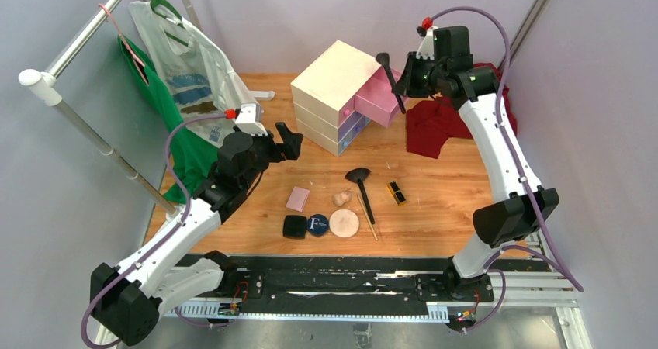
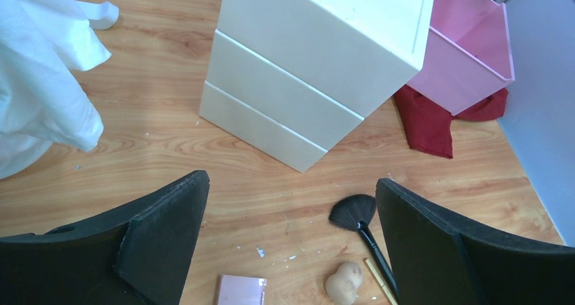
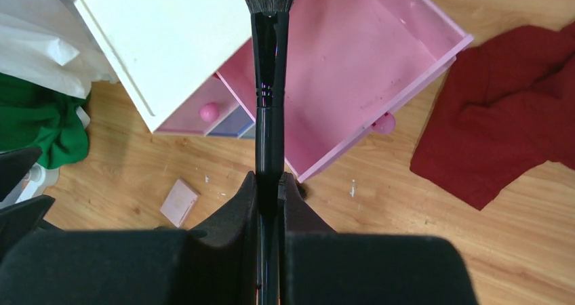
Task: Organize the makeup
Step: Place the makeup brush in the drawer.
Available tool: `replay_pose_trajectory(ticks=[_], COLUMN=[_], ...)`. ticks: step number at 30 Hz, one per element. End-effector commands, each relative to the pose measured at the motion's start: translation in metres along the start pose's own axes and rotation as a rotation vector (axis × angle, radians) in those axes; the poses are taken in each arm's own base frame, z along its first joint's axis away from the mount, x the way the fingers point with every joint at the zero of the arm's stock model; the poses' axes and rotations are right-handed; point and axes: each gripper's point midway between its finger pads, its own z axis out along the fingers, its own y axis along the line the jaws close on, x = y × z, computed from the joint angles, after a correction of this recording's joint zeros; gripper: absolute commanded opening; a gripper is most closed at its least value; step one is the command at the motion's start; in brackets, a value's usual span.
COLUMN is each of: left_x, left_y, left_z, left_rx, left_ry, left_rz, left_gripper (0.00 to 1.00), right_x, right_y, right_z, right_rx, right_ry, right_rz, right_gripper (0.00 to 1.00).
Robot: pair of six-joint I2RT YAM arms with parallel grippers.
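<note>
My right gripper [image 3: 269, 183] is shut on the handle of a long black brush [image 3: 268, 102], held in the air over the open pink drawer [image 3: 352, 61] of the cream chest [image 1: 334, 81]; its bristles point away from me. The left gripper [image 2: 290, 183] hangs open and empty above the table, left of the chest. On the wood lie a black fan brush [image 2: 352, 213], a beige sponge [image 2: 343, 282], a pink square [image 2: 241, 290], a pencil [image 1: 369, 223], a black-gold lipstick [image 1: 396, 193], a black square compact [image 1: 294, 226], a navy compact [image 1: 316, 225] and a beige puff [image 1: 344, 223].
A red cloth [image 1: 438, 124] lies right of the chest, under the right arm. A white bag [image 1: 190, 70] and green fabric [image 1: 182, 151] hang from a metal rack [image 1: 85, 128] at the left. Grey walls close in the table on both sides.
</note>
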Motion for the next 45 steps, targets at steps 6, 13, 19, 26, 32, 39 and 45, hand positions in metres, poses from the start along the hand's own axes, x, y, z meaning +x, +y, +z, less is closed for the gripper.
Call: replay_pose_trajectory(ticks=[6,13,19,26,32,39,45], left_x=[-0.004,0.001,-0.005,-0.014,-0.012,-0.011,-0.013], left_y=[-0.003,-0.003,-0.006,-0.01,-0.01,-0.011,-0.011], left_z=[-0.004,-0.001,-0.002,-0.006,-0.003,0.001,0.004], left_rx=[0.014,0.015,0.026,0.042,0.038,0.038,0.03], left_ry=[-0.019,-0.004,-0.018,-0.048,-0.04,-0.033,-0.036], left_rz=[-0.003,-0.003,-0.011,-0.021,-0.017,-0.018,-0.012], left_gripper=[0.98,0.98,0.98,0.98,0.98,0.98,0.98], right_x=[0.0,-0.007,-0.012,-0.01,-0.014,-0.008,0.001], right_y=[-0.012,-0.022,-0.031,-0.041,-0.047,-0.048,-0.051], right_z=[0.017,0.048,0.073,0.107,0.122,0.12,0.11], right_rx=[0.012,0.021,0.042,0.061,0.082,0.078,0.099], right_ry=[-0.058,-0.124,-0.139,-0.132,-0.132,-0.121,-0.102], right_rz=[0.006,-0.024,-0.04,-0.049,-0.063,-0.079,-0.089], right_gripper=[0.01,0.01,0.01,0.01,0.01,0.0,0.07])
